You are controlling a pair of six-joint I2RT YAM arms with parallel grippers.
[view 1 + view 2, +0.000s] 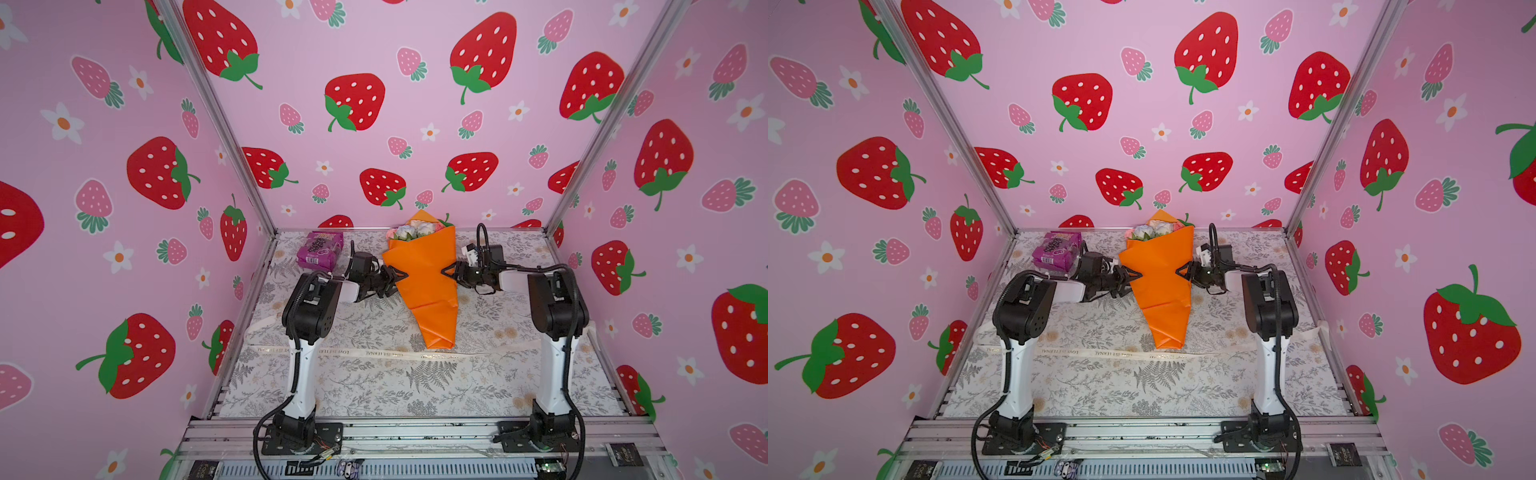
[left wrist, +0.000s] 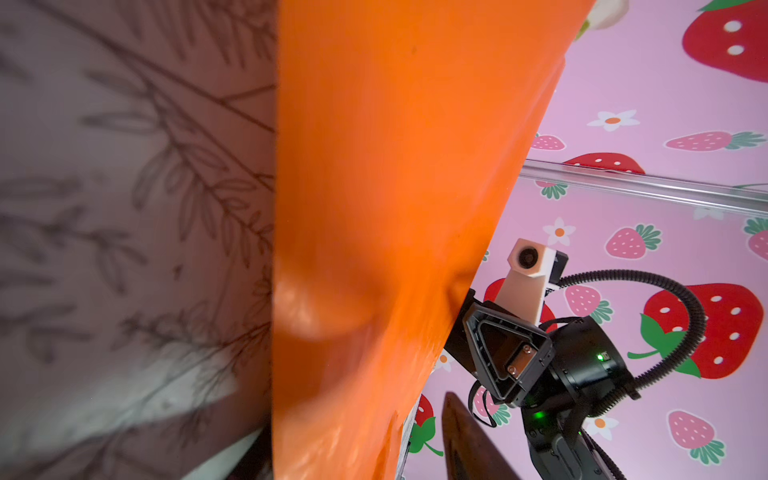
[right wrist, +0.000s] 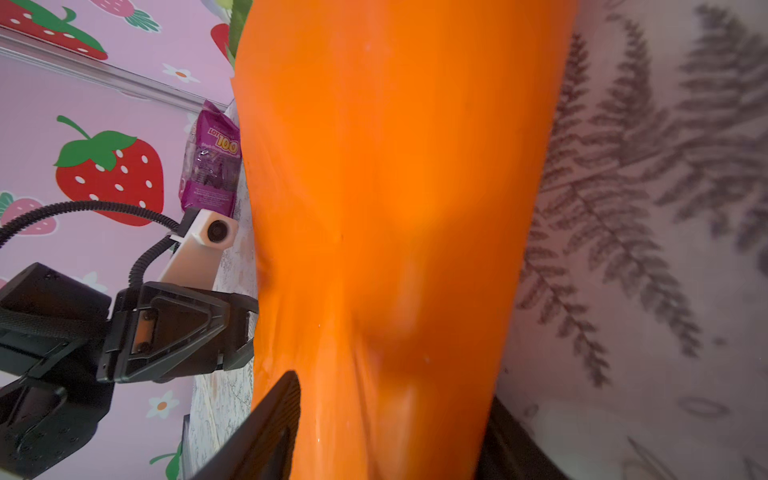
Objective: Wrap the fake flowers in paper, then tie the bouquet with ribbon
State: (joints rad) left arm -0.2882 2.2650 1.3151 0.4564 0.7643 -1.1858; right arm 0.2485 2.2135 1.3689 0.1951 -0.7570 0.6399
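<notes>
Orange paper wraps the bouquet of fake flowers (image 1: 422, 282), which lies along the middle of the table (image 1: 374, 399). Its heads are at the far edge, and its pointed tip aims at the near edge, just short of the cream ribbon (image 1: 365, 353) stretched from the left edge to the right.

The right gripper (image 1: 449, 272) straddles the wrap's side, its fingers (image 3: 282, 415) still open. The left gripper (image 1: 397, 275) straddles the opposite side; whether it has bitten I cannot tell.

Risks, as I judge them: smooth paper may slip or crumple under an uneven squeeze, loosening the cone. A lift could also drag the tip across the ribbon and skew it. The purple packet (image 1: 320, 249) in the far left corner sits close behind the left arm.

Grey fern-print cloth covers the table, and pink strawberry-print walls (image 1: 415, 124) enclose three sides.
</notes>
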